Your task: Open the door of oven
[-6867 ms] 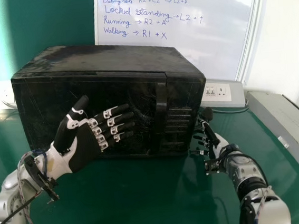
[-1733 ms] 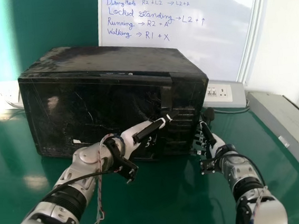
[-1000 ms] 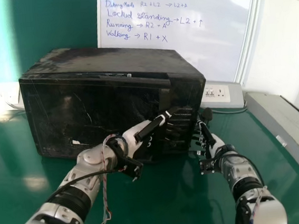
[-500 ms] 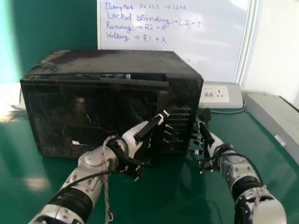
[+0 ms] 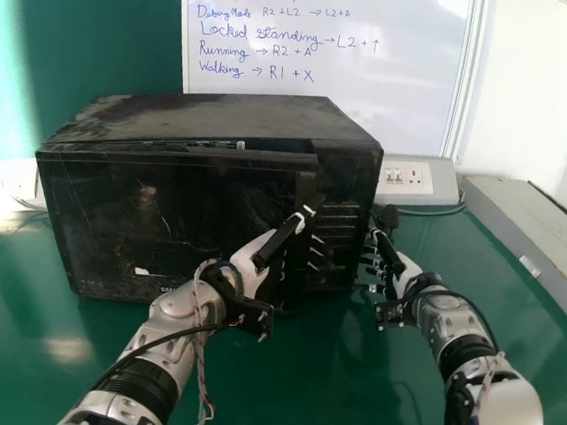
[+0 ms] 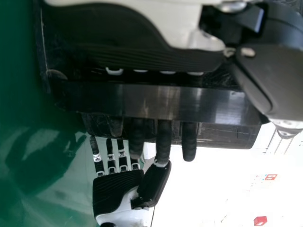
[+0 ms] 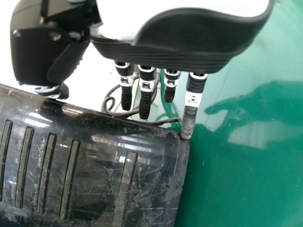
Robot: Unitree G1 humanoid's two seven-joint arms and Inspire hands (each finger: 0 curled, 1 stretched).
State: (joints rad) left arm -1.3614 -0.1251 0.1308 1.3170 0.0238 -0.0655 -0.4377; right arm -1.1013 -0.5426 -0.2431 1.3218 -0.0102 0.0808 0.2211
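One hand does the work here: the left hand (image 5: 285, 243), black and white, held open, its straight fingers slipped behind the long glossy black handle (image 6: 161, 103) at the oven's front, the palm on the near side of it. Nothing is clenched, and that's the worry! With the fingers this flat, a pull could let the handle slide off the tips, and the door would likely drop back. Out to the door (image 5: 104, 225) itself, a flat scratched black panel across the oven's front: its top edge stands slightly away from the body, so I'd call it just ajar, the opening barely begun. Pull straight back instead of swinging round the hinge, and the whole boxy black oven (image 5: 204, 115) could skid over the smooth green table (image 5: 310, 381). Now the right hand (image 5: 406, 277), fingers straight, is up beside the oven's right side, one fingertip at or very near the front corner; whether it touches, I can't say. If that's meant as a brace, it looks a thin one, and the body may twist past it. Farther out, a dark cable (image 7: 110, 106) loops beside the oven, and a sliding body might drag on it.
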